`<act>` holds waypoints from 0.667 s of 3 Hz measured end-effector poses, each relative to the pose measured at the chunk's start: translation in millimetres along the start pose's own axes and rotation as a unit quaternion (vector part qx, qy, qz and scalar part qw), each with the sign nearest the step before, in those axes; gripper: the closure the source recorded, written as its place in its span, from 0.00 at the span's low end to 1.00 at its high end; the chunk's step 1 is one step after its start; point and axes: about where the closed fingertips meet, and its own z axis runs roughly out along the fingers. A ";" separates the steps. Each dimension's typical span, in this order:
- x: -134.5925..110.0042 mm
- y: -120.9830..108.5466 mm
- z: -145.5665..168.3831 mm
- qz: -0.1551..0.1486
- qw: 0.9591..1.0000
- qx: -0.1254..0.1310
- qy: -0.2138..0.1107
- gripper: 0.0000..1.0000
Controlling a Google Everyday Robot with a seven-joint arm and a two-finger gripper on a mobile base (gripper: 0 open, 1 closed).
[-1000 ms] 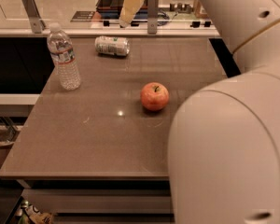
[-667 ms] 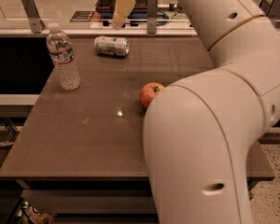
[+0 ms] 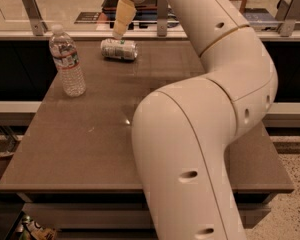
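A silver can (image 3: 119,49) lies on its side near the far edge of the brown table (image 3: 80,134). My gripper (image 3: 120,33) hangs above the can's middle; whether its tip and the can's top touch I cannot tell. A clear water bottle (image 3: 67,61) with a white cap stands upright to the left of the can. My large white arm (image 3: 205,109) rises from the front right and covers the middle and right of the table.
Metal rail posts (image 3: 32,5) line a counter behind the table. A dark gap runs along the table's left side. Speckled floor (image 3: 297,174) shows at the right. Some clutter lies on the floor at the lower left (image 3: 32,229).
The gripper has moved left and down to above the can. The arm has swung across the table and now hides the red apple that was in view.
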 end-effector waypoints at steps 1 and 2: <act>-2.0 3.9 14.4 -0.001 1.000 -0.015 0.003 0.00; -5.5 8.9 25.7 -0.009 1.000 -0.028 0.004 0.00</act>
